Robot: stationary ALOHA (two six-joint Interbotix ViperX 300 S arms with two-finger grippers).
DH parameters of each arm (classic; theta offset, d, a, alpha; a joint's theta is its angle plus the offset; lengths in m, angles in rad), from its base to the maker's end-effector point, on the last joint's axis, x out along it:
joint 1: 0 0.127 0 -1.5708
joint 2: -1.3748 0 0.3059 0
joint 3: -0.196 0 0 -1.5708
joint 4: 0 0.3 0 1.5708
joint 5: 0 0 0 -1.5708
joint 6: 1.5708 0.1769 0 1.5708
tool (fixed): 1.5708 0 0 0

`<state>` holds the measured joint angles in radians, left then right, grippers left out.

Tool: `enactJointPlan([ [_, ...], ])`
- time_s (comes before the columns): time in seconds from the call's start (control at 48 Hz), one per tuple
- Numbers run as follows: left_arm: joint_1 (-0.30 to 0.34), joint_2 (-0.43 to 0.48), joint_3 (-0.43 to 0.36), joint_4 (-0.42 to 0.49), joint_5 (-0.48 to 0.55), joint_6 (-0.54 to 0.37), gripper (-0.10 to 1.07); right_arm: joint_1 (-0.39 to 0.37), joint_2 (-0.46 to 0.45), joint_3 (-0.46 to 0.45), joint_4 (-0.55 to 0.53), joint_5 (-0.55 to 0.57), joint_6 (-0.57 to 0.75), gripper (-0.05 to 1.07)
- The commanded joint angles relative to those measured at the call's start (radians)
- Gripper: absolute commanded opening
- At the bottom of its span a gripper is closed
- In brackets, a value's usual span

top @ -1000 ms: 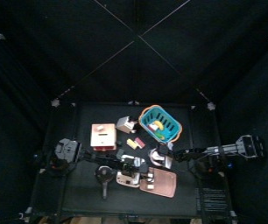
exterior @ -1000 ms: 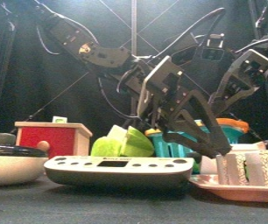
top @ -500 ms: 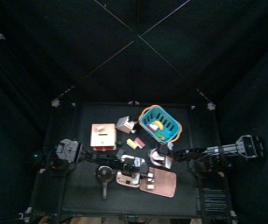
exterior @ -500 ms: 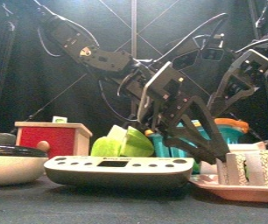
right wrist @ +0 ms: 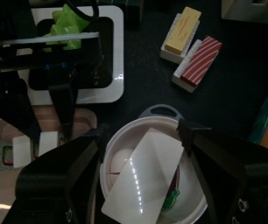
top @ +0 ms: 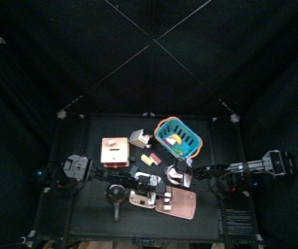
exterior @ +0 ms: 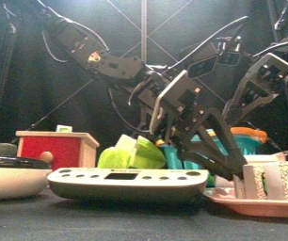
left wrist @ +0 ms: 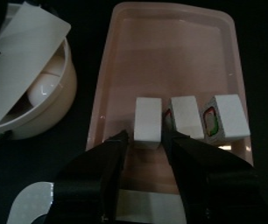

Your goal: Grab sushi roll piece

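Left wrist view, left to right: a white bowl (left wrist: 45,98) cut off at the edge, then the pink tray (left wrist: 160,52) carrying three pale pieces in a row. My left gripper (left wrist: 148,144) stands open above the tray, its jaws set to either side of the first pale piece (left wrist: 147,118). The second pale piece (left wrist: 186,115) lies just beside it. A sushi roll piece (left wrist: 227,118), marked by its red and green ring, is last in the row and outside my jaws.

Progress, as I judge it: the approach is made but nothing is gripped. Left to do is closing on the first pale piece and lifting.

My right gripper (right wrist: 134,138) rests open over the bowl, holding nothing.

Hard to make out: my jaws hide the tray's near end, and I cannot tell whether the fingertips touch it. From above, the pieces are too small to separate.
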<state>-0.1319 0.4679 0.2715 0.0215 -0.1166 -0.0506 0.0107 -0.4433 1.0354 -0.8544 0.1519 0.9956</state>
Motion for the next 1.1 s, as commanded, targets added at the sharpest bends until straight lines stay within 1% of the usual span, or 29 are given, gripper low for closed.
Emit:
enactJointPlan([
  [0.0,0.003,-0.015,-0.029,0.008,-0.003,0.003,0.77,0.000,-0.015,-0.015,0.002,-0.002,-0.002,0.95],
  [0.208,0.005,-0.015,-0.040,0.021,-0.003,0.003,0.77,-0.002,-0.012,-0.015,0.002,-0.002,-0.002,0.95],
  [0.292,0.006,-0.014,-0.040,0.023,-0.003,0.003,0.75,-0.002,-0.012,-0.015,0.002,-0.003,-0.002,0.95],
  [0.521,0.006,-0.012,-0.040,0.023,0.002,0.000,0.59,-0.002,-0.012,-0.015,0.002,-0.003,-0.002,0.95],
  [0.625,0.006,-0.021,-0.040,0.023,0.002,0.000,0.55,-0.002,-0.011,-0.015,0.002,-0.003,-0.002,0.95],
  [0.833,0.008,-0.060,-0.035,0.023,0.015,0.003,0.54,-0.002,-0.011,-0.015,0.002,-0.003,-0.002,0.95],
  [1.083,0.006,-0.055,-0.032,0.023,0.017,-0.003,0.54,-0.002,-0.011,-0.015,0.002,-0.002,-0.002,0.95],
])
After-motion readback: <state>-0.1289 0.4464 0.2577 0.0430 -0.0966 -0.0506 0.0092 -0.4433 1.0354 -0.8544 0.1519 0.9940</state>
